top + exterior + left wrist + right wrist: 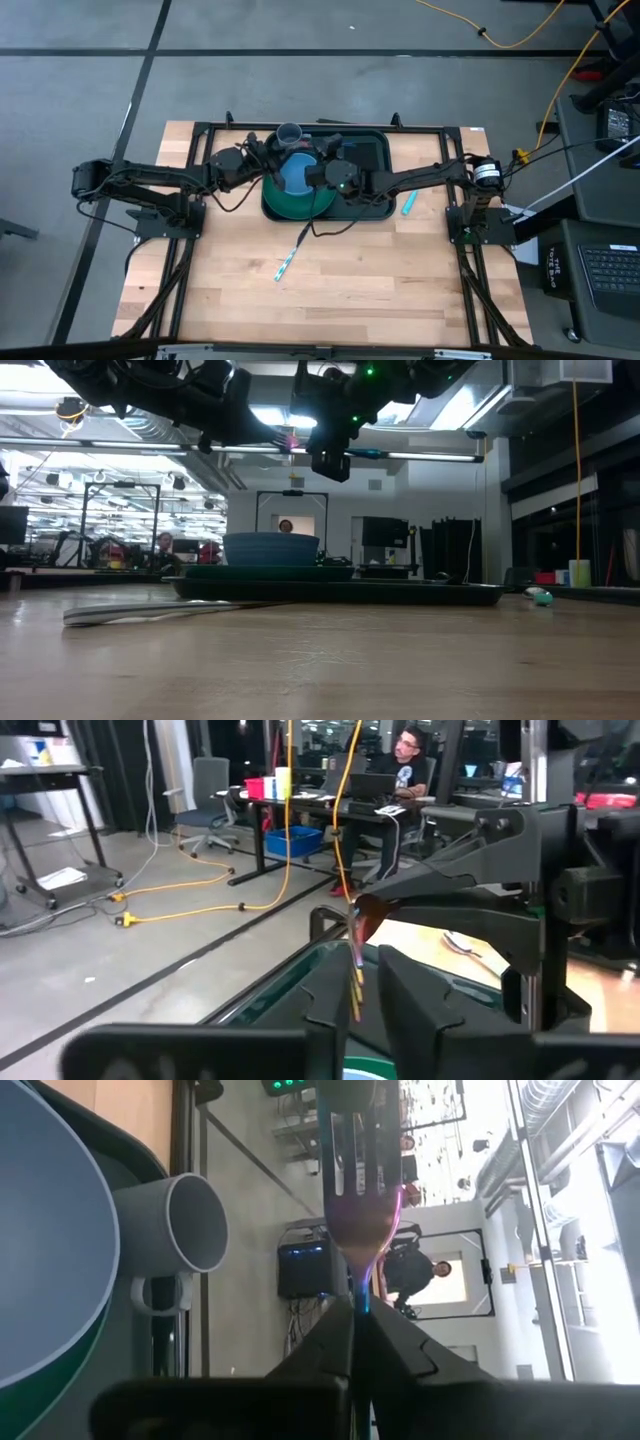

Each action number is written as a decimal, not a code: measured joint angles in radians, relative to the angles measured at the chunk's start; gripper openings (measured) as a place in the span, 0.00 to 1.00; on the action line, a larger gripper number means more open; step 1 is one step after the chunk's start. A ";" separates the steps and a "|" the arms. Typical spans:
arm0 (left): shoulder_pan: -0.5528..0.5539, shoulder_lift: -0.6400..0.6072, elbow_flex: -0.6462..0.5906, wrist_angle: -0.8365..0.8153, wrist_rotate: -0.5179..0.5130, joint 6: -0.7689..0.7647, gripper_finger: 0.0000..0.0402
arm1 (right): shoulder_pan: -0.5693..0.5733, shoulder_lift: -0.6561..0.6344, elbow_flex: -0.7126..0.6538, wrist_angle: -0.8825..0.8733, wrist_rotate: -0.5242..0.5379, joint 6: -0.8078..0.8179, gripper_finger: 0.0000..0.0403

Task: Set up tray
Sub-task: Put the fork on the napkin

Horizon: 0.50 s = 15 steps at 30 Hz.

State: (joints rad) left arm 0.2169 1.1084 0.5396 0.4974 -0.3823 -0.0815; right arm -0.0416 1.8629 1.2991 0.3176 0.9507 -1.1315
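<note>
The dark green tray lies at the table's far middle. On it a green plate carries a blue bowl; a grey mug stands at the far rim. My right gripper is shut on an iridescent fork, high above the bowl. My left gripper is open. Its fingers stand on either side of the fork's tines; I cannot tell whether they touch. My right gripper pinches the fork's handle, just behind its head, between its two fingers. The fingers lie along the fork, and the tines stick out past the fingertips toward my left gripper. The fork is lifted clear, above the tray.
A long utensil lies on the bare wood nearer than the tray; it also shows in the low view. A small teal object lies right of the tray. A flat black napkin lies on the tray's right part.
</note>
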 joint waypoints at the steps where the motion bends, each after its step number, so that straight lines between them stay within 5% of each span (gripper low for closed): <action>1: 0.000 0.000 0.000 0.000 0.006 0.005 0.14 | 0.003 0.000 0.000 0.000 0.002 0.000 0.04; 15: -0.011 -0.086 0.000 -0.098 0.114 0.022 0.39 | 0.034 0.000 0.002 0.000 0.049 -0.028 0.04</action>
State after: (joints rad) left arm 0.2058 1.0227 0.5396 0.3998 -0.2682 -0.0594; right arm -0.0077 1.8626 1.3010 0.3172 0.9999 -1.1595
